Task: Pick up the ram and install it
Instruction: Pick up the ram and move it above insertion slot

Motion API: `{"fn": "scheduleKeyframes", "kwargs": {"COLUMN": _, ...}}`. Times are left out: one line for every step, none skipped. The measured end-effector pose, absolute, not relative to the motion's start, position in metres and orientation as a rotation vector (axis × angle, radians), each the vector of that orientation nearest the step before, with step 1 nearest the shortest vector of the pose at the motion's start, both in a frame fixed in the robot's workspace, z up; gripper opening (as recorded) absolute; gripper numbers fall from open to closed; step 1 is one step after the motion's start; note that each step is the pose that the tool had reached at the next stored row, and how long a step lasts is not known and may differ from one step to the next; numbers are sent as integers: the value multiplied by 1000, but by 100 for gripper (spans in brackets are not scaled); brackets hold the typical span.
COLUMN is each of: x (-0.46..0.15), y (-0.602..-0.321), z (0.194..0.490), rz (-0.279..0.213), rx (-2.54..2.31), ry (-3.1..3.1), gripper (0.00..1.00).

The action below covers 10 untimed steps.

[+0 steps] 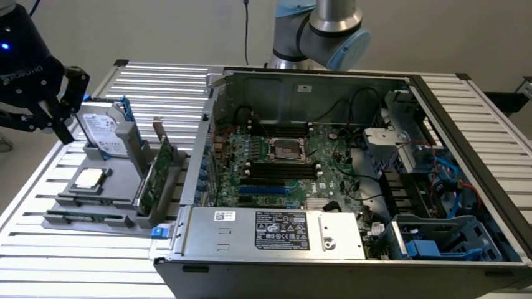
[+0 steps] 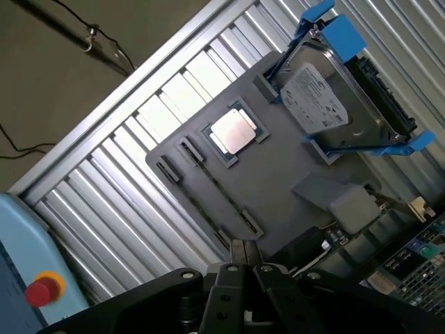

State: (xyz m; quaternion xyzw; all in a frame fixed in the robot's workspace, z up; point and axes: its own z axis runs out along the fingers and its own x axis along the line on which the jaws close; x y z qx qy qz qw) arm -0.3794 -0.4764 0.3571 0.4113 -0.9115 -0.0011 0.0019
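Observation:
The ram is a thin dark-green stick standing on edge in the front slot of the grey holder, at the exterior view's left. From the wrist it shows as a narrow line across that holder. My black gripper hangs above the holder's far left corner, well above the ram and not touching it. Its fingers are pressed together, so the gripper is shut with nothing held.
The holder also carries a hard drive in a blue caddy, a square silver processor and an upright green expansion card. An open computer case with black memory slots fills the right. A red button sits off the table.

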Motion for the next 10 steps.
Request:
{"fn": "scheduleKeyframes", "kwargs": {"x": -379, "y": -476, "z": 357, "rz": -3, "rx": 1316, "ry": -2848, "gripper": 11}}
{"fn": "scheduleKeyframes", "kwargs": {"x": -379, "y": -476, "z": 357, "rz": -3, "rx": 1343, "ry": -2836, "gripper": 11}}
{"fn": "scheduleKeyframes", "kwargs": {"x": -379, "y": -476, "z": 357, "rz": -3, "rx": 1369, "ry": -2823, "gripper": 11}}
{"fn": "scheduleKeyframes", "kwargs": {"x": -379, "y": -476, "z": 357, "rz": -3, "rx": 1394, "ry": -2811, "gripper": 11}}
{"fn": "scheduleKeyframes", "kwargs": {"x": -379, "y": -476, "z": 357, "rz": -3, "rx": 1419, "ry": -2798, "gripper": 11}}
{"fn": "scheduleKeyframes", "kwargs": {"x": -379, "y": -476, "z": 357, "rz": -3, "rx": 1445, "ry": -2785, "gripper": 11}}
{"fn": "scheduleKeyframes", "kwargs": {"x": -379, "y": -476, "z": 357, "rz": -3, "rx": 1472, "ry": -2771, "gripper": 11}}
{"fn": "scheduleKeyframes", "kwargs": {"x": -379, "y": -476, "z": 357, "rz": -3, "rx": 1496, "ry": -2758, "gripper": 11}}
{"fn": "scheduleKeyframes", "kwargs": {"x": -379, "y": -476, "z": 357, "rz": -3, "rx": 1521, "ry": -2745, "gripper": 11}}
{"fn": "scheduleKeyframes", "kwargs": {"x": -379, "y": -476, "z": 357, "rz": -3, "rx": 1546, "ry": -2730, "gripper": 11}}
